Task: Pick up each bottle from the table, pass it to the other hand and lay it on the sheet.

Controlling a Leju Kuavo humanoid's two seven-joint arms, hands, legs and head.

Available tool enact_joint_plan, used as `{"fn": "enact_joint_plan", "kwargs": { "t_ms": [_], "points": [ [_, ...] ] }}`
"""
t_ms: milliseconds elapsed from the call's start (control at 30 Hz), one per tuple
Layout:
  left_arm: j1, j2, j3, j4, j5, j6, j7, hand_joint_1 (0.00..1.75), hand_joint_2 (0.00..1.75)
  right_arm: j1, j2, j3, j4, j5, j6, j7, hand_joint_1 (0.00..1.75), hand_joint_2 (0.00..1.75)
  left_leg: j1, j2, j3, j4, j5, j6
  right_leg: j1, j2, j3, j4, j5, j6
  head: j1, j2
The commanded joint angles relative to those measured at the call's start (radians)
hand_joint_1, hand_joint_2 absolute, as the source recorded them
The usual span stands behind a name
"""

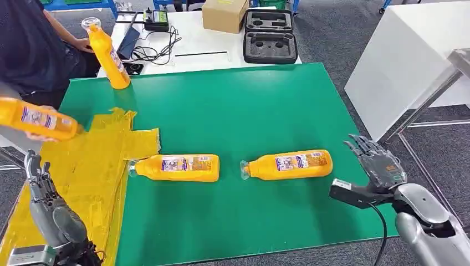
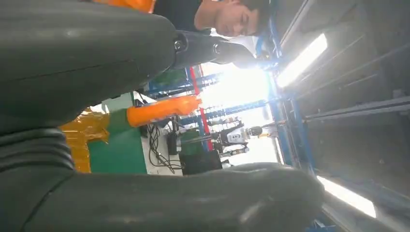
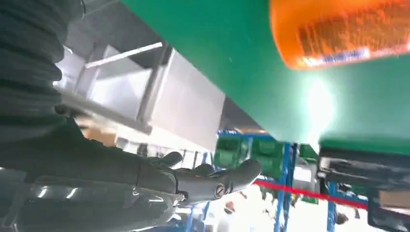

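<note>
Two orange bottles lie on their sides on the green table: one at the edge of the yellow sheet, one further right, whose base shows in the right wrist view. A third bottle stands upright at the far left corner and appears as an orange bar in the left wrist view. A person holds a fourth bottle over the sheet's far end. My right hand is open, just right of the right bottle. My left hand is open over the sheet.
Beyond the green table a white table carries cables, a cardboard box and an open black case. A white bench stands to the right. The person stands at the table's far left corner.
</note>
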Motion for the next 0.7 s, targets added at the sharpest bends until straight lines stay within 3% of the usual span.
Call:
{"fn": "enact_joint_plan", "kwargs": {
  "t_ms": [33, 333, 500, 700],
  "points": [
    [-0.004, -0.022, 0.026, 0.006, 0.002, 0.002, 0.0, 0.0, 0.0, -0.214, 0.111, 0.223, 0.272, 0.015, 0.003, -0.016, 0.0, 1.75, 0.002, 0.006, 0.004, -0.001, -0.001, -0.002, 0.002, 0.006, 0.002, -0.002, 0.001, -0.002, 0.0, 0.0],
    [-0.002, -0.025, 0.024, 0.006, 0.001, -0.001, 0.0, 0.0, 0.0, -0.24, 0.12, 0.271, 0.319, 0.015, 0.0, -0.025, 0.0, 1.75, 0.001, 0.003, 0.003, 0.0, -0.002, -0.001, 0.001, 0.003, 0.003, -0.001, 0.0, -0.002, 0.0, 0.0],
    [-0.014, -0.012, 0.018, 0.005, 0.012, 0.005, 0.0, 0.0, 0.0, -0.462, 0.206, 0.46, 0.582, -0.044, 0.021, -0.069, 0.0, 1.75, 0.001, 0.007, 0.001, 0.0, -0.001, -0.001, 0.001, 0.007, 0.0, 0.0, 0.002, -0.001, 0.0, 0.0],
    [-0.031, 0.004, 0.011, 0.008, 0.033, 0.019, 0.0, 0.0, 0.0, -0.511, 0.244, 0.545, 0.682, -0.101, 0.012, -0.09, 0.0, 1.75, 0.002, 0.006, 0.003, 0.0, 0.0, -0.001, 0.001, 0.006, 0.001, 0.0, 0.002, -0.001, 0.0, 0.0]
  ]
}}
